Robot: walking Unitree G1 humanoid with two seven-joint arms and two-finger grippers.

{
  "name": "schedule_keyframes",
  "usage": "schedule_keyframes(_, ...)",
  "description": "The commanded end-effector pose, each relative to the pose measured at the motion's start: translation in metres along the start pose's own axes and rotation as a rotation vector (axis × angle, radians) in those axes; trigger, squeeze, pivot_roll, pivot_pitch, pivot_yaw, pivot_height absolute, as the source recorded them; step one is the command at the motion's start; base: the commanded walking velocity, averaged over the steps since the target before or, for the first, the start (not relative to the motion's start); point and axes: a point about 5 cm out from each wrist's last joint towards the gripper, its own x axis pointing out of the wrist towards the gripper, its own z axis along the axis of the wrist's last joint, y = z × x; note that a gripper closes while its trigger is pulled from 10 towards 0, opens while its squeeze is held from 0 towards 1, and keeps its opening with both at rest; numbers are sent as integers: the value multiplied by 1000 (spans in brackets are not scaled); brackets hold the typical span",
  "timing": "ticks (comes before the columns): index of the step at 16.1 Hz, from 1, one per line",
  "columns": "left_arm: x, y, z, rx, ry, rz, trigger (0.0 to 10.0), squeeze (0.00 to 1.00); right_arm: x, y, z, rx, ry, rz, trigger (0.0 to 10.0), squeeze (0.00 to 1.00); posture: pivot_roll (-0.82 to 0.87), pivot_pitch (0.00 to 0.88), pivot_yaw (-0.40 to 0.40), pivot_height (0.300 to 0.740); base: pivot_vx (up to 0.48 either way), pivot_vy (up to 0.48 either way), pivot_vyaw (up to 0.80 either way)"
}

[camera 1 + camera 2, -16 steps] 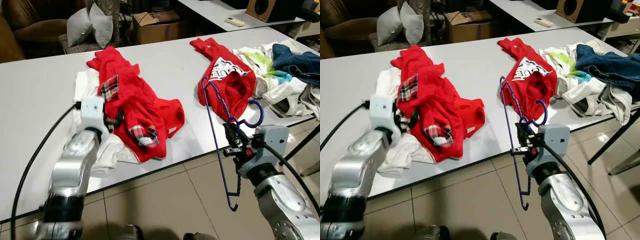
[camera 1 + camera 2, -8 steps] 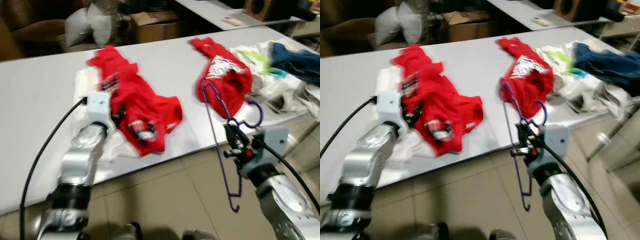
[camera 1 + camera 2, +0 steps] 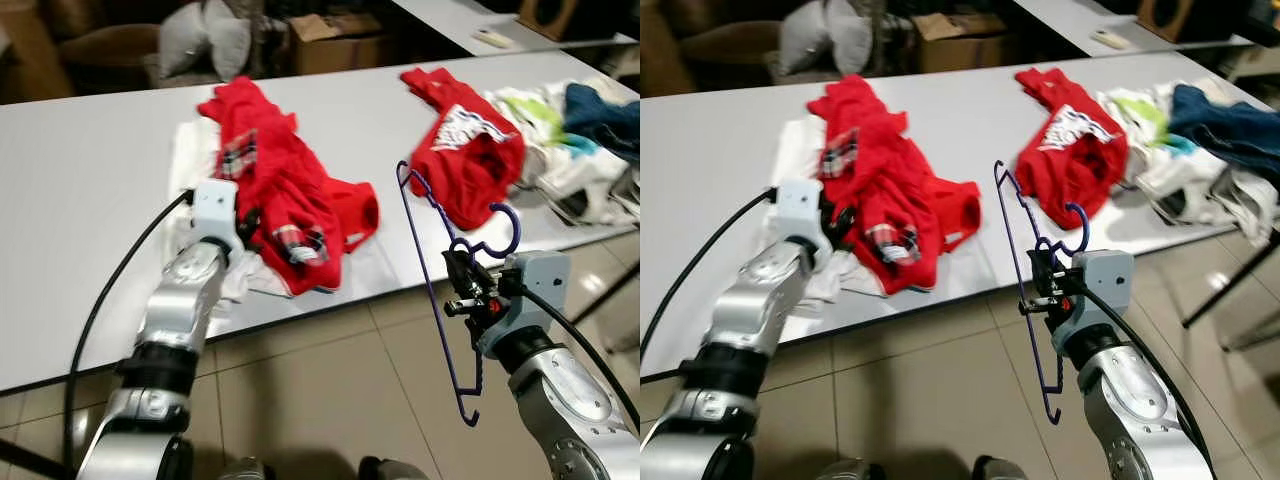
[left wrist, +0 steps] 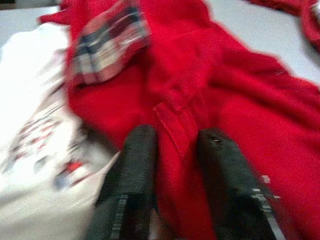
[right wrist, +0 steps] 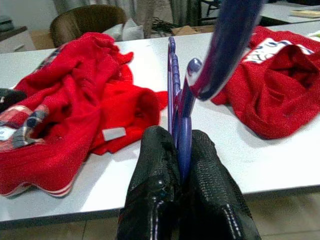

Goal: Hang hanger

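A purple wire hanger [image 3: 430, 260] hangs over the floor just in front of the table edge, hook uppermost. My right gripper [image 3: 462, 290] is shut on it just below the hook; the right wrist view shows the purple wire [image 5: 176, 100] pinched between the black fingers [image 5: 155, 185]. A crumpled red garment with plaid lining [image 3: 290, 190] lies on the white table [image 3: 80, 200], on top of a white garment [image 3: 190, 160]. My left gripper [image 3: 245, 222] sits at its near left edge, and the fingers are open over the red cloth [image 4: 180, 115].
A second red shirt with a printed patch [image 3: 465, 150] lies further right, beside a pile of white, green and blue clothes [image 3: 570, 140] at the table's right end. Behind the table are grey cushions [image 3: 205, 40] and a cardboard box [image 3: 340, 40]. Tiled floor [image 3: 320, 400] lies below.
The whole picture has shifted and blurred as the camera moved. The right gripper keeps its hold; the hanger still hangs from the right gripper in the same pose.
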Motion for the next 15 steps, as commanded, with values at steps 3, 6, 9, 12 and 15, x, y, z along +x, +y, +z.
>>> schedule_keyframes(3,7,1,15,-8,-75,8,0,0,-4,-1,8,21,-31,36,10000,0,-61,48,5,740,0,0,0)
schedule_keyframes(6,7,5,34,81,-175,11,0,0,-12,12,18,66,-57,207,10000,0,-61,49,15,740,0,0,0)
schedule_keyframes(9,-3,16,66,213,-300,30,0,0,-13,27,16,77,-18,310,10000,0,-44,48,18,740,0,0,0)
schedule_keyframes(12,-17,16,99,286,-428,0,0,0,-18,44,9,96,46,446,10000,0,-29,47,21,740,0,0,0)
schedule_keyframes(15,-32,8,118,385,-486,-70,0,0,-24,52,7,96,68,521,10000,0,-24,45,32,740,0,0,0)
